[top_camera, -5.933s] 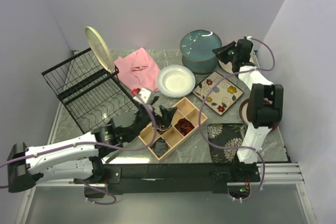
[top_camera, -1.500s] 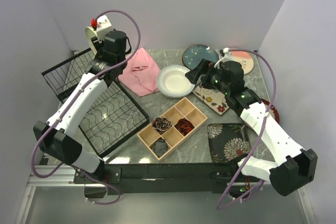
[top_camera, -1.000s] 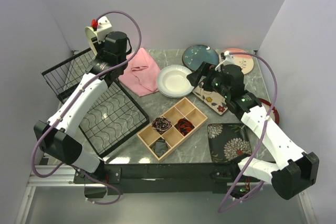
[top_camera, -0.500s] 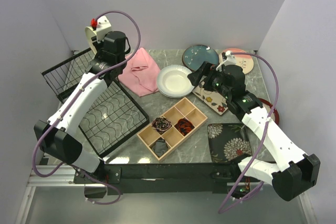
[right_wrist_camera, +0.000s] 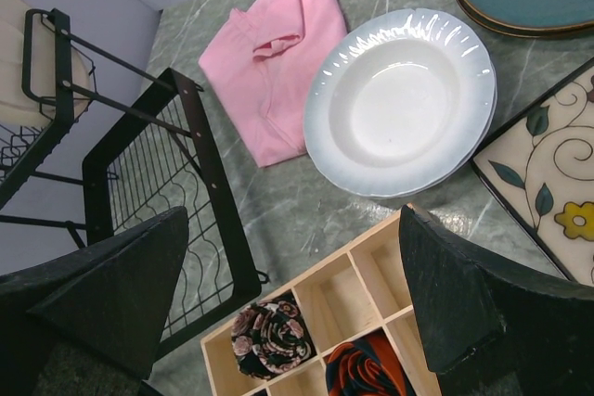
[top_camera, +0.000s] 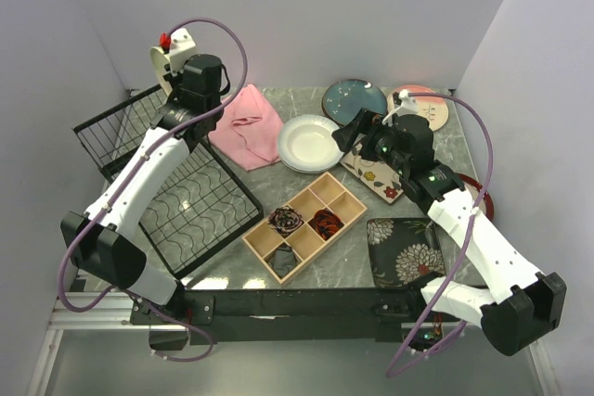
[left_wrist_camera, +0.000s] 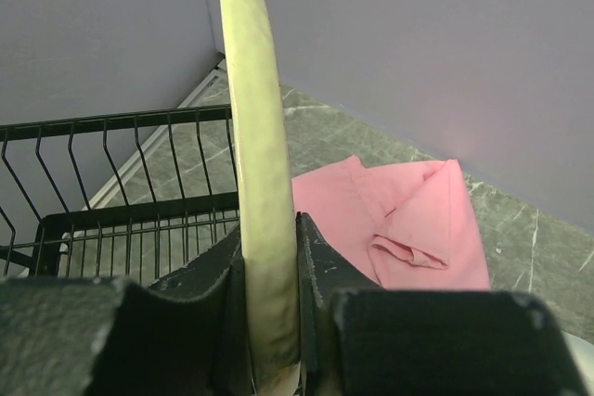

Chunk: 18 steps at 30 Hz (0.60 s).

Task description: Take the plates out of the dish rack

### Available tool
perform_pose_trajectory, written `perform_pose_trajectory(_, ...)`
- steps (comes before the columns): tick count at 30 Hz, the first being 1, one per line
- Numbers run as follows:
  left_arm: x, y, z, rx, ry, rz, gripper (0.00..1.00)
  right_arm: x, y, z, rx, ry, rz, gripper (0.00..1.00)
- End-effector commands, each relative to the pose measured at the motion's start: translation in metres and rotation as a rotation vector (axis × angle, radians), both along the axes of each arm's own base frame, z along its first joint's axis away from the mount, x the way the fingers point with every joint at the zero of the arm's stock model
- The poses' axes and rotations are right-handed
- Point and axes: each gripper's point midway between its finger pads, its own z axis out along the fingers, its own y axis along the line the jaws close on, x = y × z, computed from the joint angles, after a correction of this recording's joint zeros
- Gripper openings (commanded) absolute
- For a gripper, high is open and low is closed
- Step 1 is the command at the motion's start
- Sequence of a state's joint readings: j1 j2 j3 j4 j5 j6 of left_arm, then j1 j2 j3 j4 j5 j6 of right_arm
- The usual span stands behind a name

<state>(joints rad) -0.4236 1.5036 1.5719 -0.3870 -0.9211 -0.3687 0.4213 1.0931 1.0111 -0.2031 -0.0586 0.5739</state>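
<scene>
A cream-green plate [top_camera: 159,69] [left_wrist_camera: 260,183] stands on edge at the back of the black wire dish rack [top_camera: 176,192] [left_wrist_camera: 121,122]. My left gripper [top_camera: 179,81] [left_wrist_camera: 274,257] sits at its near edge, with one finger pressed on each face. My right gripper [top_camera: 351,134] [right_wrist_camera: 292,229] hangs open and holds nothing, above the white plate [top_camera: 311,143] [right_wrist_camera: 399,104] and the wooden tray. On the table lie a teal plate [top_camera: 353,97], a pink-cream plate [top_camera: 429,108], a square cream floral plate [top_camera: 371,173], a square black floral plate [top_camera: 404,252] and a dark red plate [top_camera: 484,197].
A pink cloth [top_camera: 246,127] lies between the rack and the white plate. A wooden compartment tray [top_camera: 306,224] holding rolled fabrics sits at the table's middle front. Purple walls close in at the back and both sides.
The left jaws have narrowed onto the cream-green plate's rim. The plate still stands in the rack. The right arm has risen and its jaws have opened.
</scene>
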Motion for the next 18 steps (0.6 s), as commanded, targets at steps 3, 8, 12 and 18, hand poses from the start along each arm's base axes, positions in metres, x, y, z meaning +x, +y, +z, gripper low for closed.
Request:
perform_pose_trajectory(3,0.001,-0.004,0.031,-0.004,-0.034,-0.048,0.01,-0.002,-0.003,0.020,0.006,-0.075,-0.012,1.00)
perform_pose_trajectory(8,-0.002,-0.005,0.050,-0.023,-0.077,-0.057,0.01,-0.001,-0.002,0.019,0.006,-0.070,-0.010,1.00)
perform_pose_trajectory(12,-0.005,-0.003,0.064,-0.015,-0.092,-0.051,0.01,-0.001,-0.002,0.020,0.002,-0.075,-0.011,1.00)
perform_pose_trajectory(18,-0.013,-0.002,0.084,0.001,-0.117,-0.053,0.01,-0.002,-0.001,0.022,0.002,-0.081,-0.007,1.00)
